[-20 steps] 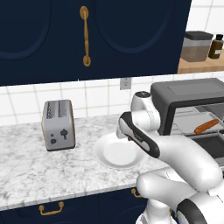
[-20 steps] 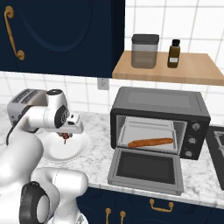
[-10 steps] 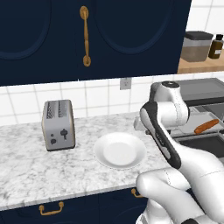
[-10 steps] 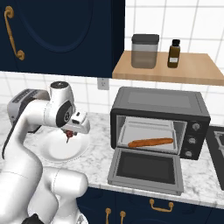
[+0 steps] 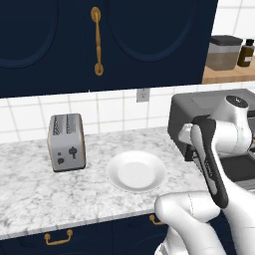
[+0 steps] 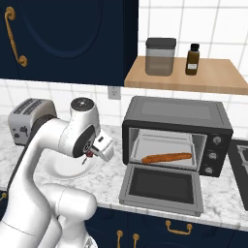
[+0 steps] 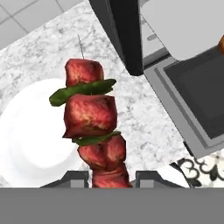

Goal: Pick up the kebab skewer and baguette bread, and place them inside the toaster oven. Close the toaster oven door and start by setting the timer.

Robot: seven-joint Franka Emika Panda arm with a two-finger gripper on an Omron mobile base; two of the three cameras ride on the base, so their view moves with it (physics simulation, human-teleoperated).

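Observation:
My gripper (image 7: 111, 178) is shut on the kebab skewer (image 7: 90, 117), a stick of red meat chunks with green slices that hangs above the counter between the white plate (image 7: 26, 140) and the toaster oven door (image 7: 197, 100). From the right base, the gripper (image 6: 90, 155) sits left of the toaster oven (image 6: 174, 114), with a red bit of skewer (image 6: 88, 155) at its tips. The baguette bread (image 6: 166, 157) lies on the tray inside the oven. The toaster oven door (image 6: 162, 186) is folded down, open.
A silver slot toaster (image 5: 66, 142) stands left of the plate (image 5: 137, 171) on the marble counter. Above the oven, a wooden shelf (image 6: 184, 77) carries a jar (image 6: 160, 56) and a dark bottle (image 6: 193, 59). Dark blue cabinets hang overhead.
The arm has swung right from over the plate toward the toaster oven, carrying the skewer along. The plate is left bare.

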